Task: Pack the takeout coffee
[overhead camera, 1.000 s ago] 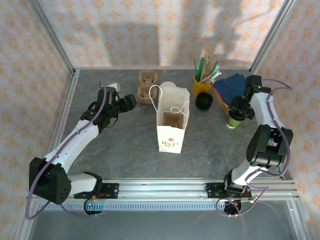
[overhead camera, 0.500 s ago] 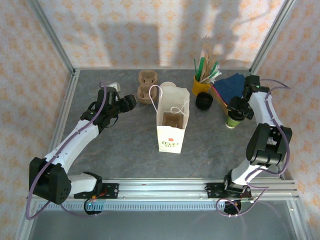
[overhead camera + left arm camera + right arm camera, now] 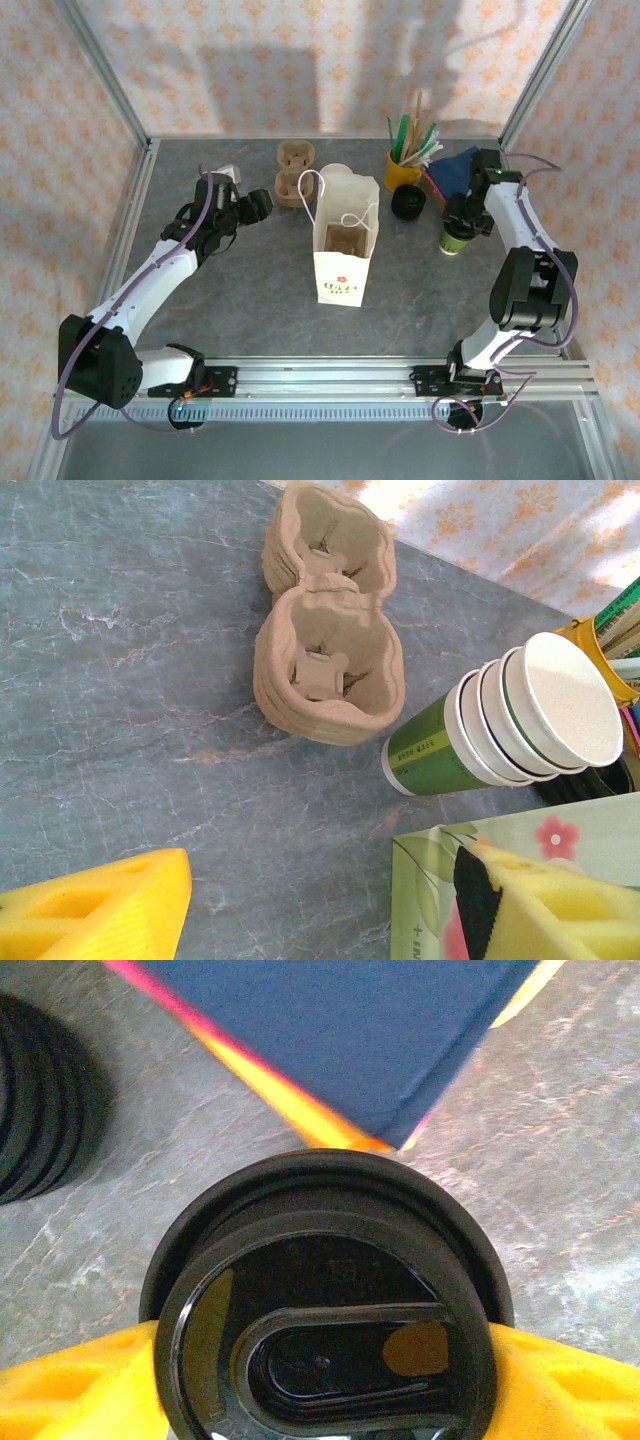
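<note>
The right pincer point(image 3: 322, 1350) is clenched on the takeout coffee point(image 3: 452, 238), with its yellow pads point(image 3: 70, 1385) pressed against opposite sides of the cup just under the black lid. The cup is upright toward the right edge of the bench point(image 3: 250, 290), just nearer than the blue napkins point(image 3: 455, 170) and close to the squat stack of lids point(image 3: 408, 203). I cannot tell whether its base rests on the bench or hangs just clear of it.

The left pincer point(image 3: 258, 205) is released, with nothing between its pads. It hovers over the far left part of the bench, facing the pulp carriers point(image 3: 325, 665) and the stack of lidless cups point(image 3: 500, 720) beside them.

As I read it, the grasp is made and the carry to the paper bag point(image 3: 345, 265) is the step in hand. The bag stands open in the middle of the bench (what looks like a carrier sits in its bottom). The next move calls for lifting the cup high enough to clear the bag's rim and looped handles. The cup must stay level as it travels left, then go straight down into a pocket. The bag looks light, so a brush against its wall could tip it.
</note>
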